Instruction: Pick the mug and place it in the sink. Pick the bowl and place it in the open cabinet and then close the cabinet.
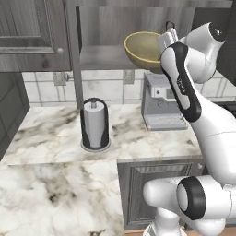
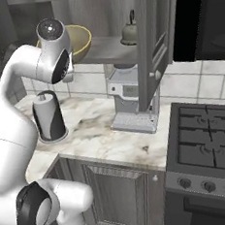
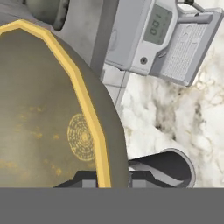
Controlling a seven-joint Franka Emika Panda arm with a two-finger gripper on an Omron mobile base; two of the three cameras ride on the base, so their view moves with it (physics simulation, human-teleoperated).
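- Step: bowl (image 1: 144,50) to open cabinet (image 1: 92,27), judged mid-placement
- Bowl: tilted, at the cabinet shelf (image 2: 109,50) edge, above the counter (image 1: 50,133)
- Fingers (image 3: 94,178): clamped on the bowl rim
- Next: likely ease the bowl further in, level it, release, then shut the door (image 2: 151,42)

yellowish-tan bowl (image 1: 143,48), dark grey wood-grain cabinet (image 2: 151,42), white-grey marbled counter (image 1: 55,133).

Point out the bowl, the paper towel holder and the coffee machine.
bowl (image 1: 140,48): left base view, olive inside wall.
paper towel holder (image 1: 95,123): left base view, dark front of the roll cover.
coffee machine (image 2: 127,89): right base view, front display panel.
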